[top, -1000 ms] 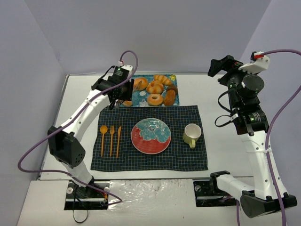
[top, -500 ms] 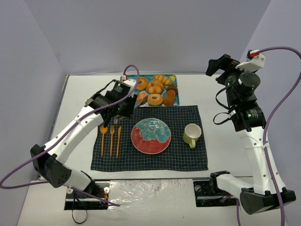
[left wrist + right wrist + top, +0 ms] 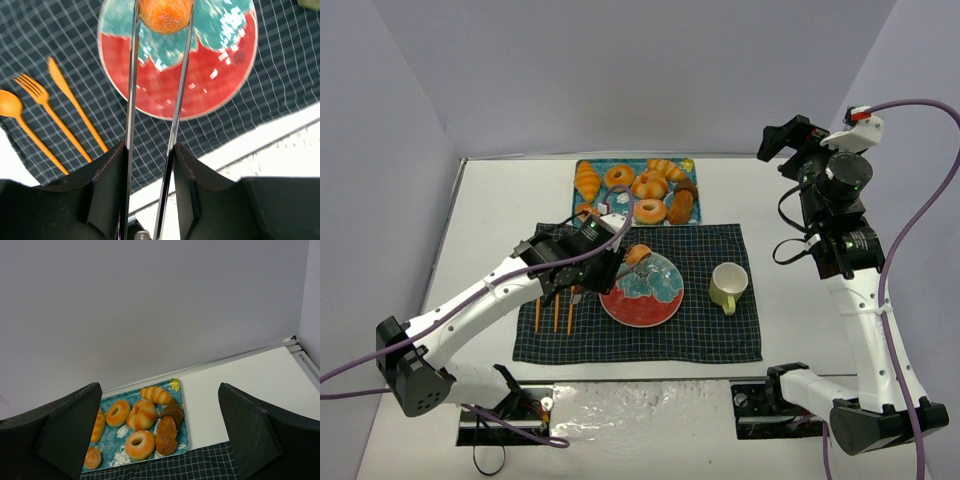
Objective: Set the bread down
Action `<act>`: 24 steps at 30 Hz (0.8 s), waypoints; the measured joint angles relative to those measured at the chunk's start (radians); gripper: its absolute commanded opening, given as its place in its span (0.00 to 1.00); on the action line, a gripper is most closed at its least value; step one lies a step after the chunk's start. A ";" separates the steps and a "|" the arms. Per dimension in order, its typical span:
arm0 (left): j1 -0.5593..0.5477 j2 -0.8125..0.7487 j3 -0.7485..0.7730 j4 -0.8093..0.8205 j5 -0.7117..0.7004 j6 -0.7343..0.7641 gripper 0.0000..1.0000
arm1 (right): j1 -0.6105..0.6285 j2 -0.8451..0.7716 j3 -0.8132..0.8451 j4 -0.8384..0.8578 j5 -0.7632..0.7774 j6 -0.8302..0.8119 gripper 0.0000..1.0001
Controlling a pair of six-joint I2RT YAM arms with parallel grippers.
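Over the far left part of the red and teal plate (image 3: 648,305), the bread (image 3: 638,254) sits pinched between the tips of the metal tongs (image 3: 131,100). The left gripper (image 3: 149,150) is clenched on the tongs' arms. Whether the bun touches the plate I cannot tell. The plate carries nothing else and rests on the dark checked placemat (image 3: 650,340). An orange spoon (image 3: 12,105), fork (image 3: 35,90) and knife (image 3: 65,85) lie to its left, and a pale mug (image 3: 728,287) stands to its right. Beyond the mat, the blue floral tray (image 3: 116,456) holds 2 ring doughnuts (image 3: 140,444), a croissant (image 3: 587,182) at its left end, other golden rolls and 2 dark brown pastries (image 3: 166,435). The right gripper (image 3: 159,386) hangs high at the far right, released and holding nothing.
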State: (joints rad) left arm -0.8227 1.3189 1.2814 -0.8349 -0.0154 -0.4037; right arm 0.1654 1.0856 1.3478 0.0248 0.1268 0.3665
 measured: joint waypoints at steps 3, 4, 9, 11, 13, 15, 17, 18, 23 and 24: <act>-0.040 -0.026 -0.043 0.002 0.001 -0.024 0.27 | 0.000 0.000 -0.006 0.009 0.000 0.001 1.00; -0.049 -0.032 -0.058 0.002 0.002 -0.031 0.27 | 0.000 0.000 -0.010 0.012 0.000 0.001 1.00; -0.082 -0.040 -0.119 0.009 0.003 -0.063 0.28 | 0.000 0.000 -0.027 0.016 -0.001 0.004 1.00; -0.091 -0.039 -0.137 0.014 0.002 -0.073 0.29 | 0.000 0.000 -0.028 0.017 -0.001 0.004 1.00; -0.097 -0.036 -0.147 0.022 -0.001 -0.079 0.31 | 0.000 0.000 -0.029 0.017 -0.001 0.004 1.00; -0.101 -0.032 -0.150 0.029 -0.003 -0.082 0.35 | 0.000 0.000 -0.029 0.017 -0.001 0.004 1.00; -0.104 -0.026 -0.150 0.038 -0.004 -0.086 0.38 | 0.000 0.000 -0.029 0.017 -0.001 0.004 1.00; -0.105 -0.024 -0.150 0.042 -0.004 -0.087 0.40 | 0.000 0.000 -0.029 0.017 -0.001 0.004 1.00; -0.107 -0.014 -0.150 0.053 -0.012 -0.097 0.43 | 0.000 0.000 -0.029 0.017 -0.001 0.004 1.00; -0.107 -0.014 -0.150 0.054 -0.014 -0.098 0.43 | 0.000 0.000 -0.029 0.017 -0.001 0.004 1.00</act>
State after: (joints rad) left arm -0.9299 1.3053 1.1309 -0.7812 -0.0294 -0.5016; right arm 0.1654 1.0855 1.3193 0.0422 0.1261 0.3702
